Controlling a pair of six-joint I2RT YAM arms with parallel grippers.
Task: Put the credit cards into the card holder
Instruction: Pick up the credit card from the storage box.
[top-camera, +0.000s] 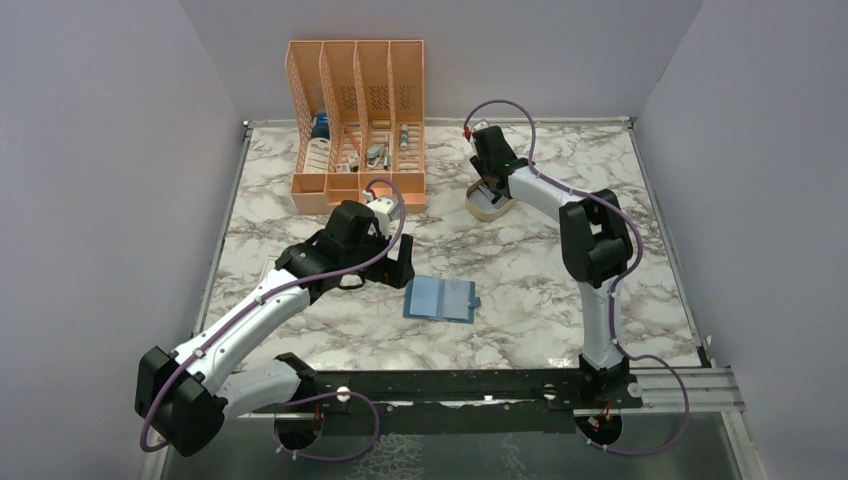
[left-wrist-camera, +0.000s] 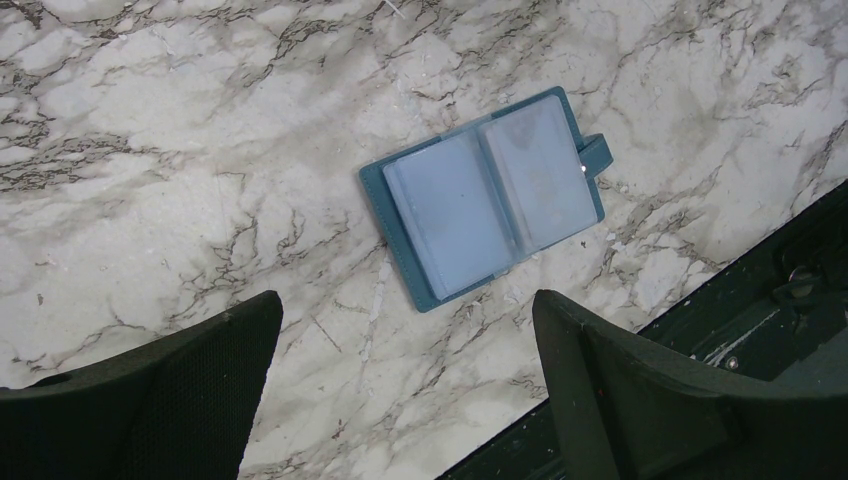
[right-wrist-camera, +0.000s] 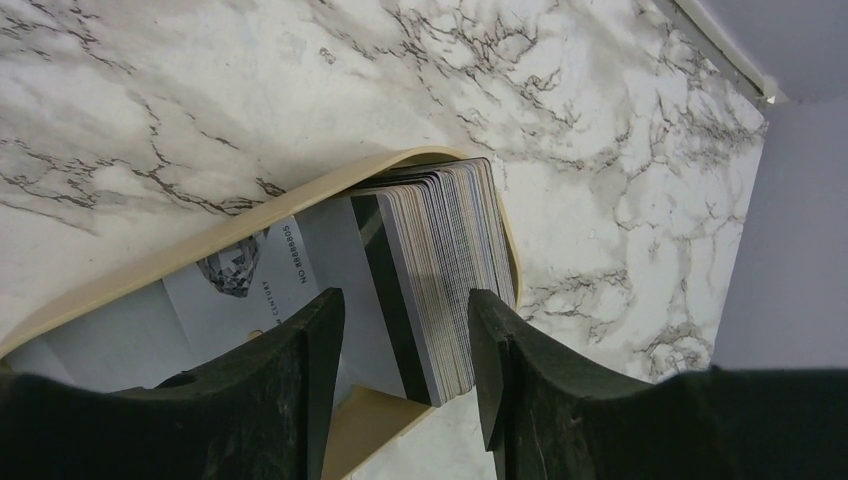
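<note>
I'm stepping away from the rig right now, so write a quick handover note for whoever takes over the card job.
Left hand: open, empty, hovering over the table near the card holder.
Right hand: half open, lowered astride the credit cards, not yet gripping.
Things: the card holder lies open and flat mid-table. The credit cards stand on edge, stacked in the beige tray at the far right.
Done: holder is open; a card shows in its right-hand pocket.
Left: pick each remaining card and slot it in.

The teal-blue folding card holder (left-wrist-camera: 490, 195) lies on the marble table (left-wrist-camera: 150, 150) ahead of the left gripper (left-wrist-camera: 405, 300). Stacked plastic credit cards (right-wrist-camera: 440, 250) sit in the beige oval tray (right-wrist-camera: 200, 250), straddled by the right gripper (right-wrist-camera: 405, 300).
</note>
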